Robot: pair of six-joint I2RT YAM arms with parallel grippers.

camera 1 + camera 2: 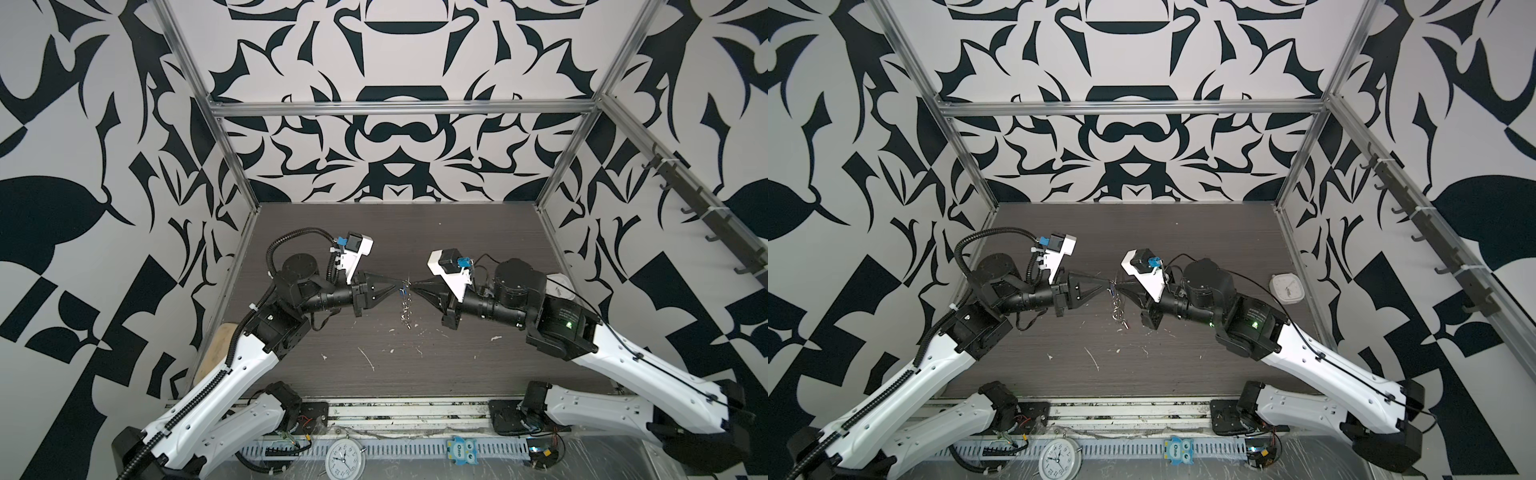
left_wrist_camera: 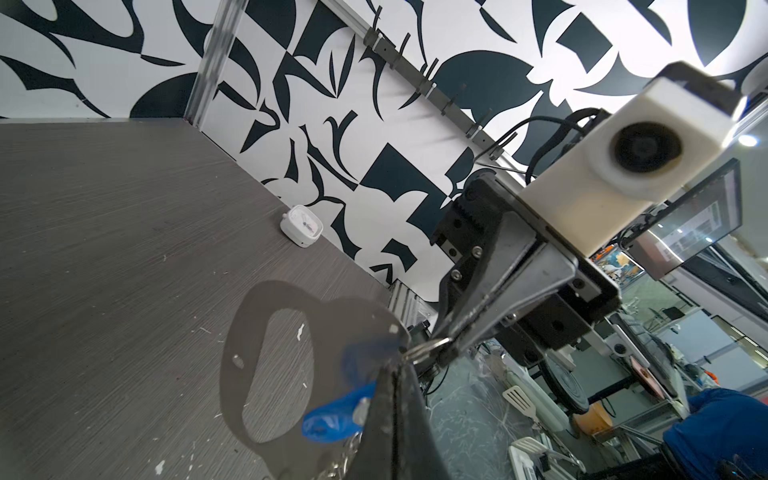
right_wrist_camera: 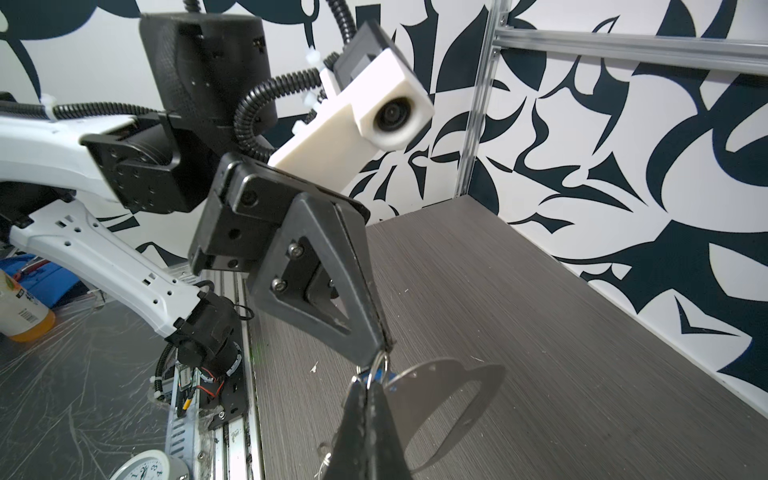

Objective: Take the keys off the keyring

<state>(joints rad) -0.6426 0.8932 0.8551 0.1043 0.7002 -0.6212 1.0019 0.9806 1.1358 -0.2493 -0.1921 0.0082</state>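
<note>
Your left gripper (image 1: 399,286) has its jaws closed on 1 ring of the keyring (image 1: 406,309), right beside the blue key (image 2: 332,419). The chain hangs between the 2 arms over the surface (image 1: 457,374); I cannot tell whether its low end touches. Your right gripper (image 1: 414,285) has its jaws closed on a neighbouring ring, tip to tip, probably to brace the ring while the key is worked off.

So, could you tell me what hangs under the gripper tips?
The keyring dangles there, a blue key near its top. No red key shows; the fingers may cover it.
</note>
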